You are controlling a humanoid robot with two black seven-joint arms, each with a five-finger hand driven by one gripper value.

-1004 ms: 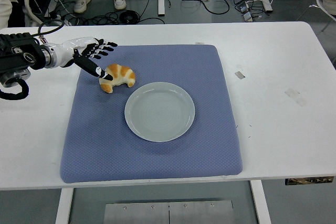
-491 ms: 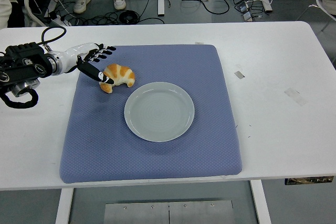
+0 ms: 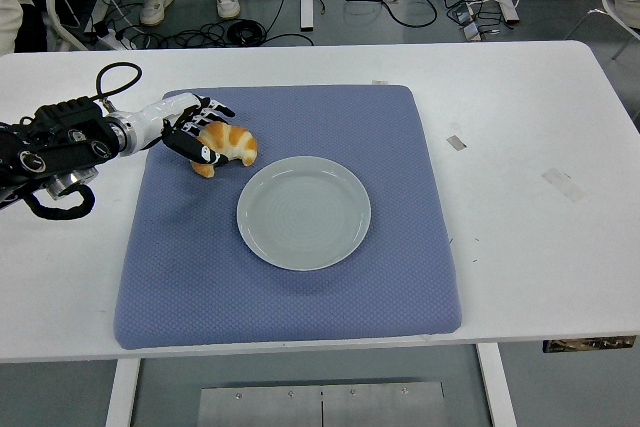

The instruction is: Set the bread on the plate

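Left hand (image 3: 192, 133) at bread (image 3: 228, 144), fingers curled round its left end; firm grip or just contact, couldn't tell. Bread lay on mat (image 3: 300, 297) near far-left corner, just beside plate (image 3: 304, 212), not on it.

The left arm (image 3: 60, 142) is bulky black with looping black cables, a white wrist section, and a left hand (image 3: 192, 132) of 5 black segmented fingers.
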